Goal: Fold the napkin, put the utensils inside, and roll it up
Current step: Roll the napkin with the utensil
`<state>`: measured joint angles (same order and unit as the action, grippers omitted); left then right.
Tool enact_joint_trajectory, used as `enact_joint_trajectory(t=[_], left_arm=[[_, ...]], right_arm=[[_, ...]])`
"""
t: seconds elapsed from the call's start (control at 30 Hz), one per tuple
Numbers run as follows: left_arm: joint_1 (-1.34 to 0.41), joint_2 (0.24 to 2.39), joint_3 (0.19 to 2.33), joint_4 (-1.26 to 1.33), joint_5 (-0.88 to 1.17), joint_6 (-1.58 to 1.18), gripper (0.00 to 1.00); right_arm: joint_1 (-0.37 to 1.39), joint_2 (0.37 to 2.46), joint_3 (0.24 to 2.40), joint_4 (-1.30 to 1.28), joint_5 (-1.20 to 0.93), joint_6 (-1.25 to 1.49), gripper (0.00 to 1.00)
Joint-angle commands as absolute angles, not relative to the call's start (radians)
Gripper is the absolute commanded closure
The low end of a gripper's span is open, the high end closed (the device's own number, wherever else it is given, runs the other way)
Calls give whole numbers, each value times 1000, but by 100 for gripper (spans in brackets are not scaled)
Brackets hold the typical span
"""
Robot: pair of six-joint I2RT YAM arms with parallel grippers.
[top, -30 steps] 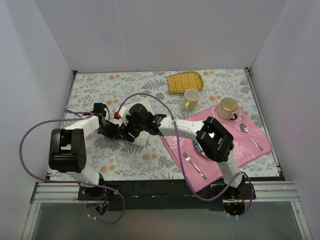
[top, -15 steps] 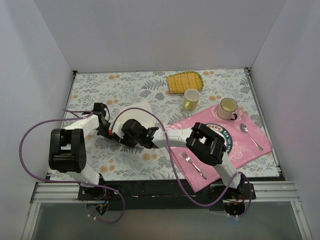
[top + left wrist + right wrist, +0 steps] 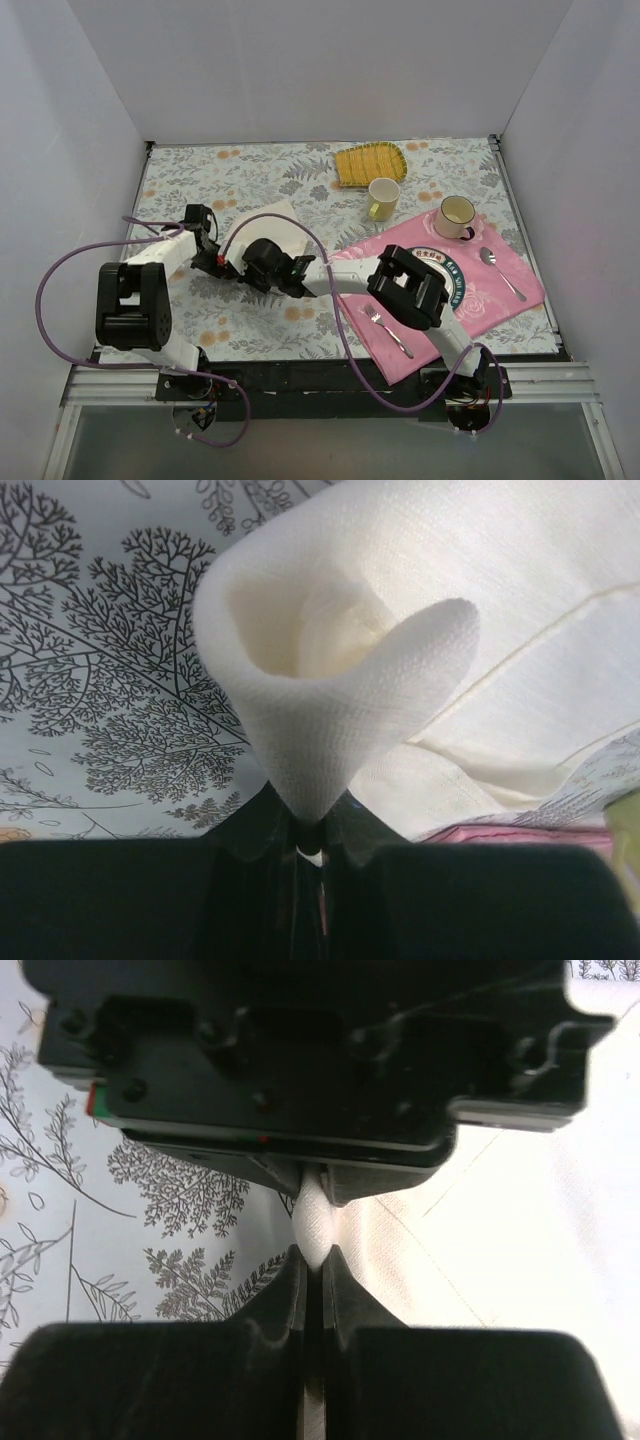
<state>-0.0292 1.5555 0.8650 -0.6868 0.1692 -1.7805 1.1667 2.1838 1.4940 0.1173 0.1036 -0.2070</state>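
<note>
— Over on the leaf-printed tablecloth [image 3: 200, 180], white walls boxing it in: spotting the napkin [image 3: 283, 225] at ten o'clock from table centre, bunching up between both arms.

— Agreeing. Seeing the left gripper [image 3: 305, 838] clamping tight on a folded edge, lifting it into a hollow cone, probably for carrying that edge over.

— And the right gripper [image 3: 313, 1260] pinching closed on the same ridge of cloth, facing the other from three o'clock. Judging it as sharing the hold, for evening out the fold.

— Looking for the gold utensil: not finding it anywhere. Possibly hiding inside the cloth; impossible telling.

— Noting the silver fork [image 3: 385, 325] and spoon [image 3: 500, 270] lying on the pink placemat [image 3: 510, 295] at four o'clock, well apart from the napkin, not being touched.

— Reckoning on folding being under way, with loading and rolling not yet begun. Watching for cloth slipping out of such a thin pinch.
</note>
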Motion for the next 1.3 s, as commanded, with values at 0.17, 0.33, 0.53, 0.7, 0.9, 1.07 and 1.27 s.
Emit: enact_joint_trajectory(t=[0.17, 0.33, 0.53, 0.7, 0.9, 1.07, 1.27], left_arm=[[-34, 1329, 864, -594, 150, -1599, 40], [-34, 1180, 857, -554, 137, -1526, 24], [-32, 1161, 836, -569, 146, -1519, 27], [-31, 1155, 801, -545, 159, -1545, 31], [-31, 1176, 790, -514, 173, -1560, 42], [-18, 1244, 741, -416, 245, -1581, 74], [-3, 1292, 658, -247, 325, -1604, 100]], right_arm=[[1055, 2197, 1503, 72, -270, 20, 99], [1000, 2246, 1558, 34, -421, 98, 99], [951, 2332, 1669, -79, -509, 152, 99], [945, 2367, 1701, -118, -523, 150, 99], [940, 2387, 1720, -140, -558, 150, 99], [916, 2428, 1756, -149, -635, 175, 99], [888, 2493, 1815, -184, -711, 207, 99]])
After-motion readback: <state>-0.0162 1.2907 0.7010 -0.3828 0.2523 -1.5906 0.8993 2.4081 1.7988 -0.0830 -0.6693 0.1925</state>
